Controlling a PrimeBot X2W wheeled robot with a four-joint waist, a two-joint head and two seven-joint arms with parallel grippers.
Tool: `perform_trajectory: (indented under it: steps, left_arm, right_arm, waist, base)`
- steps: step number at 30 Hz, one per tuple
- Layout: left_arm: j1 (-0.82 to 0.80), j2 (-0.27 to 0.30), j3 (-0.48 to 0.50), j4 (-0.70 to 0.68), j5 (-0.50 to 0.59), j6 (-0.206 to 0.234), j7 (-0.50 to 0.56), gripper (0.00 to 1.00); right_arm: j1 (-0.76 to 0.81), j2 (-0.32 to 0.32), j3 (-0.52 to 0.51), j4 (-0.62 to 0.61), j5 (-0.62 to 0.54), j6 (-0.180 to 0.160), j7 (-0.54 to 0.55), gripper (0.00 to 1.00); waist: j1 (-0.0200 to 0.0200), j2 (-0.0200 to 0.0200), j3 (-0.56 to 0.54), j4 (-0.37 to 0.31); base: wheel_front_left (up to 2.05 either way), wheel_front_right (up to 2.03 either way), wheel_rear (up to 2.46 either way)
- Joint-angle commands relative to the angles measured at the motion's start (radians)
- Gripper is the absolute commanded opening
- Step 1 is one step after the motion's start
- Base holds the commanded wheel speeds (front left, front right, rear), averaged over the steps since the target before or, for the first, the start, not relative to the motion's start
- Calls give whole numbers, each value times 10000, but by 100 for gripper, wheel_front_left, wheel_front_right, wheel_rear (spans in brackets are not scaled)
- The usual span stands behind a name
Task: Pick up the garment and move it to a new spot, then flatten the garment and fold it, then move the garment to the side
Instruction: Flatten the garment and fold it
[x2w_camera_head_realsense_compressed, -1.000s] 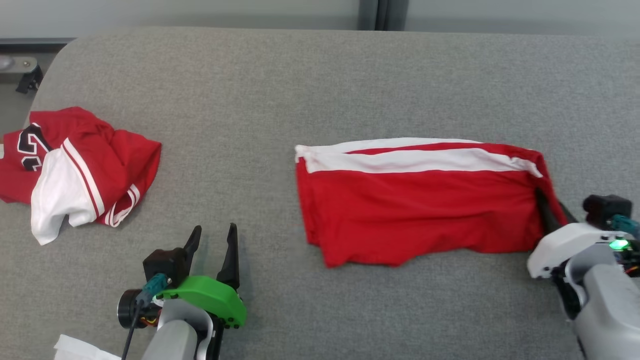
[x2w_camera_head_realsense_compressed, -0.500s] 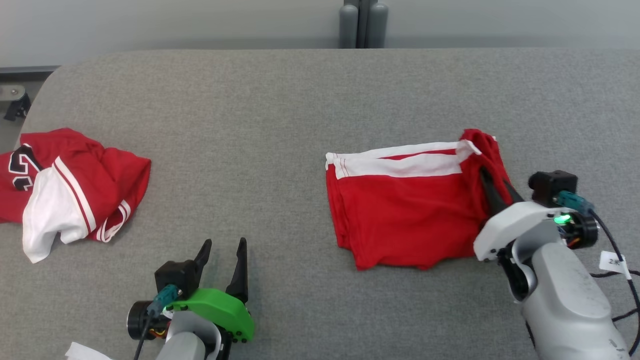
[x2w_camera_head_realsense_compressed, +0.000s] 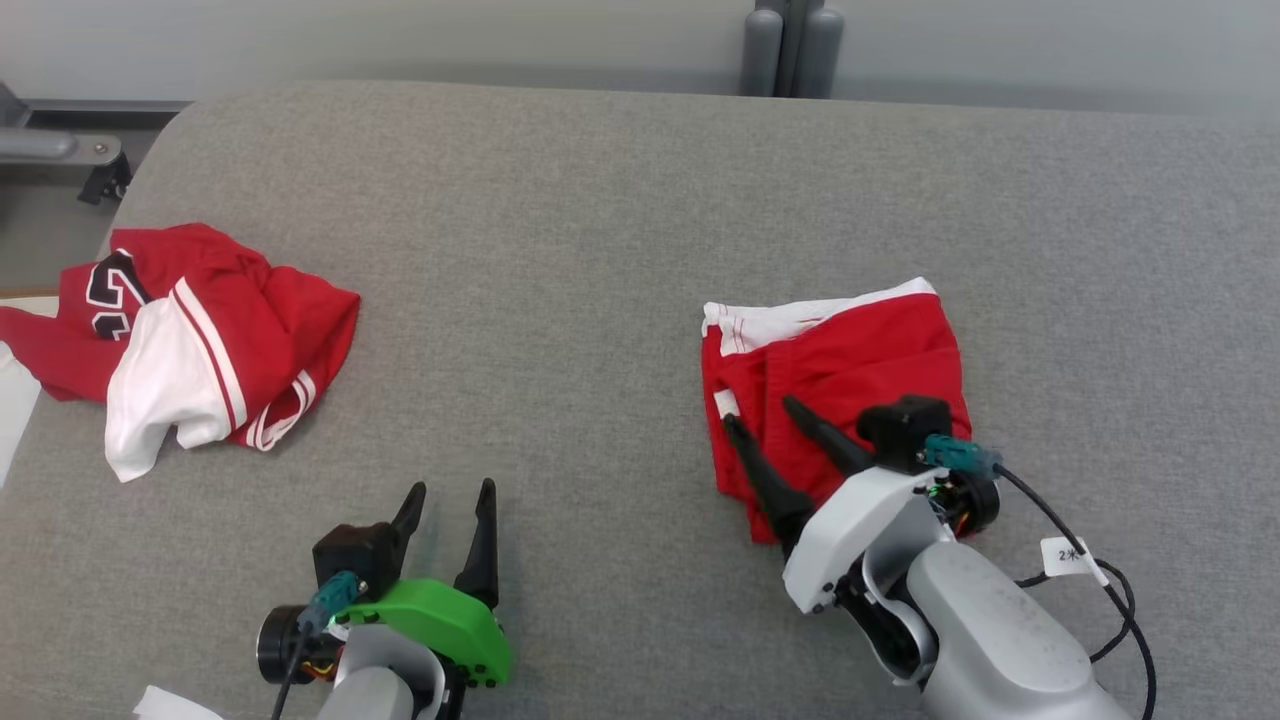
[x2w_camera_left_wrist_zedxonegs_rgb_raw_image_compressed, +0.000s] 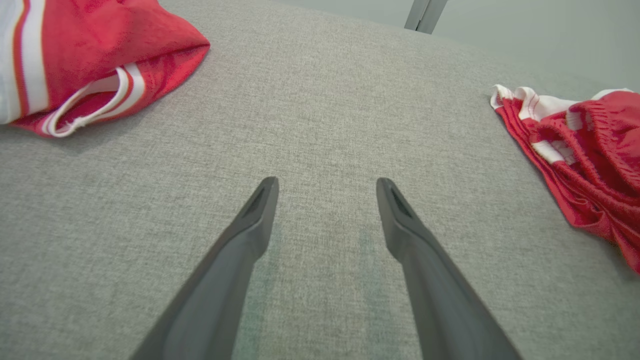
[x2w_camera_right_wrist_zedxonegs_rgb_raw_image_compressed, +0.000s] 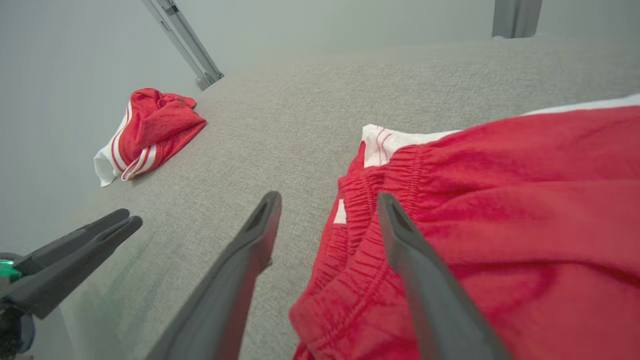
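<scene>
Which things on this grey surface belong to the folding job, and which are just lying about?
In the job:
- folded red shorts
- right gripper, open over the shorts' near edge

Lying about:
- crumpled red-and-white jersey, far left
- left gripper, open, above bare surface

A pair of folded red fabric shorts with a white band (x2w_camera_head_realsense_compressed: 880, 345) lay on the right half of the grey cloth-covered bench (x2w_camera_head_realsense_compressed: 560, 200), well apart from a crumpled red-and-white jersey (x2w_camera_head_realsense_compressed: 250, 310) at the bench's left edge. The right pincer (x2w_camera_head_realsense_compressed: 760, 412) sat over the shorts' near left corner, one finger above the cloth and the other along its left edge. The left pincer (x2w_camera_head_realsense_compressed: 451, 488) stood near the front over bare bench, between the two garments. Two grey upright posts (x2w_camera_head_realsense_compressed: 790, 45) rose behind the far edge.
</scene>
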Motion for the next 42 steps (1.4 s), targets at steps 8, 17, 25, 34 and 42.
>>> perform_trajectory:
  steps: [8,17,25,34,42]
  left_arm:
    - [353,25,407,-350,346,68,-30,100]
    - [741,26,960,-1567,1197,-10,-19,100]
    - [1396,28,1259,-2291,1778,-141,-18,100]
    - [2423,28,1188,-2785,1818,-212,-18,100]
    - [2653,28,1059,-2956,1729,-195,-18,100]
  right_arm:
    - [-208,-63,-500,438,-1074,-11,-1264,100]
    - [781,-53,-3709,-549,-3533,-11,-1472,100]
    - [2127,-48,-4977,-1075,-3773,-11,-1476,100]
    - [3327,-49,-5021,-773,-3594,-12,-1479,100]
    - [3414,-50,-4937,-784,-3540,-12,-1480,100]
  waist:
    - [0,0,-113,-253]
    - [0,0,-389,-758]
    - [0,0,-854,-1124]
    - [0,0,-1372,-1332]
    - [0,0,-1284,-1277]
  base:
    - [0,0,0]
    - [0,0,0]
    - [0,0,0]
    - [0,0,0]
    - [0,0,0]
